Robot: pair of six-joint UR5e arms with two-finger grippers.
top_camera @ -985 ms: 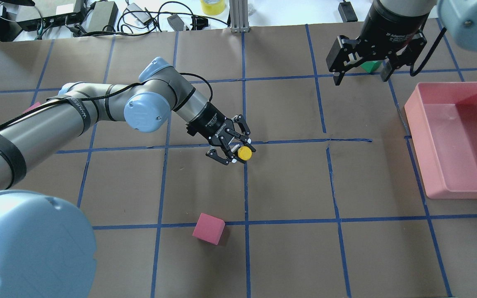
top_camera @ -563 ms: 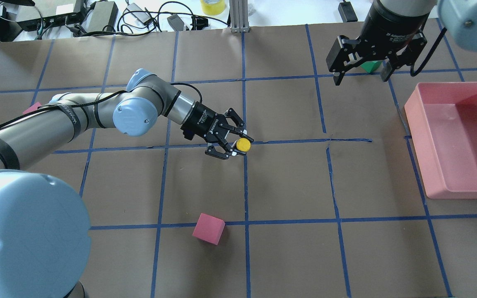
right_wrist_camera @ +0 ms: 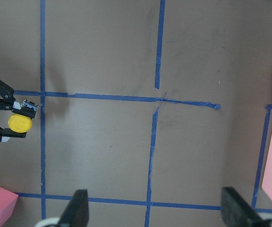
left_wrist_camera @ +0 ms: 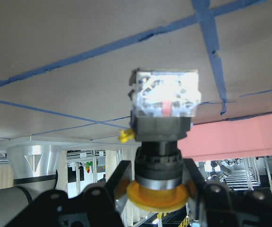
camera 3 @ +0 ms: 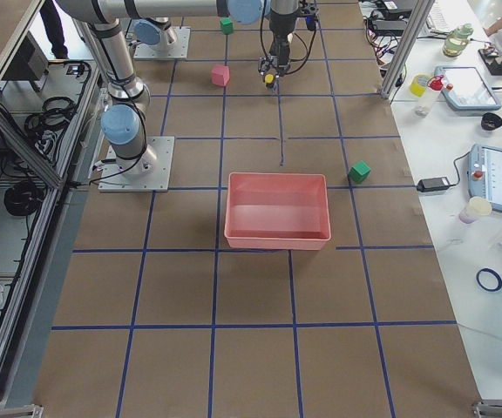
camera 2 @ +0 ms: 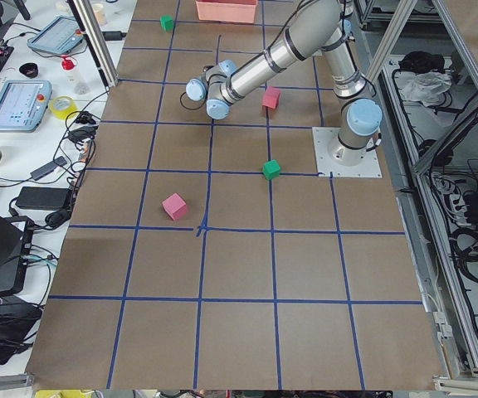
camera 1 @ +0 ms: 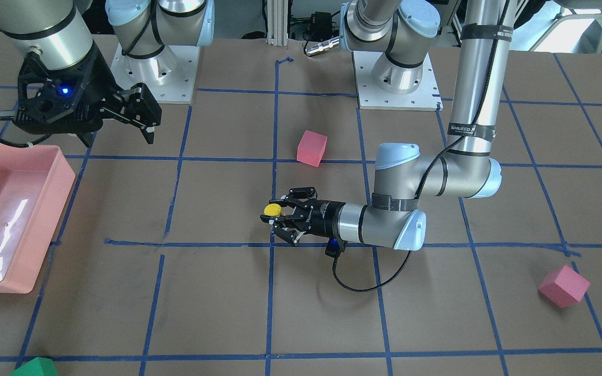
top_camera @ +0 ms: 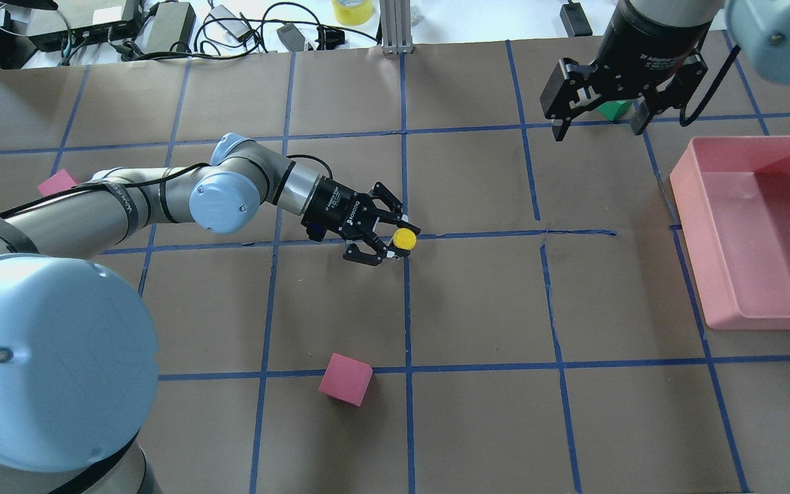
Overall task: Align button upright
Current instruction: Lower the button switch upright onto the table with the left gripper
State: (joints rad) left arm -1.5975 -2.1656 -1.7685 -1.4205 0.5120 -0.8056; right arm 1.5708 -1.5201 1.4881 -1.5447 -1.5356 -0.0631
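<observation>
The button (top_camera: 404,239) has a yellow cap, a black body and a grey contact block. My left gripper (top_camera: 397,241) lies almost level over the table's centre and is shut on its black body. The cap faces up and the block points down at the table, as the left wrist view (left_wrist_camera: 164,142) shows. I cannot tell whether the base touches the table. The button also shows in the front view (camera 1: 271,210) and the right wrist view (right_wrist_camera: 20,123). My right gripper (top_camera: 599,130) is open and empty, high over the far right.
A pink bin (top_camera: 690,206) stands at the right edge. A pink foam cube (top_camera: 345,379) lies near the front, another (top_camera: 56,182) at the left beside my left arm. A green cube (top_camera: 616,108) sits behind the right gripper.
My left arm has lowered and turned its wrist flatter, carrying the button a little farther from the robot onto the blue tape crossing. The right arm has not moved.
</observation>
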